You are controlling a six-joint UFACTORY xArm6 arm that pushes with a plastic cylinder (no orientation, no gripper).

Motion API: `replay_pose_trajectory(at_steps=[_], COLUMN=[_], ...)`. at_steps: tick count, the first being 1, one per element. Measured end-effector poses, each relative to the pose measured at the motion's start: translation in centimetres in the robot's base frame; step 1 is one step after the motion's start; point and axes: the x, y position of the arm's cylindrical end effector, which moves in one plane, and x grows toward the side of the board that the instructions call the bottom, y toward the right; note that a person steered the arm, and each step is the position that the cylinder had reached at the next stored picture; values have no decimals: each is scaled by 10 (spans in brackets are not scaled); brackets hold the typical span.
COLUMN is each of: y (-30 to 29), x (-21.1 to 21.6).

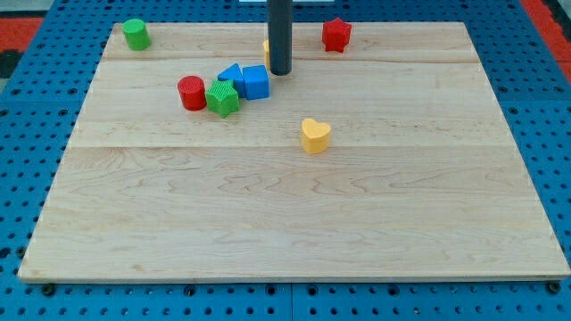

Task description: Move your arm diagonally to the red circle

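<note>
So, not much is done yet: my tip (280, 72), a bare rod with no fingers to open or close, is moving near the board's top edge, just beside the blue cube (256, 82). The red circle (191, 93) sits down-left, untouched, past the green block (222, 98).

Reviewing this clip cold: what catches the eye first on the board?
The dark rod drops from the view's top, my tip just right of the blue cube. That cube belongs to a tight cluster with a second blue block, a green block and the red circle, which lies down-left of my tip. A yellow heart sits alone near the centre.
</note>
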Motion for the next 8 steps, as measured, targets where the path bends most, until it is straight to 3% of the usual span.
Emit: replay_pose_trajectory(at_steps=[1, 5, 7, 8], y=[-10, -28, 58, 49], x=[-34, -19, 14, 15])
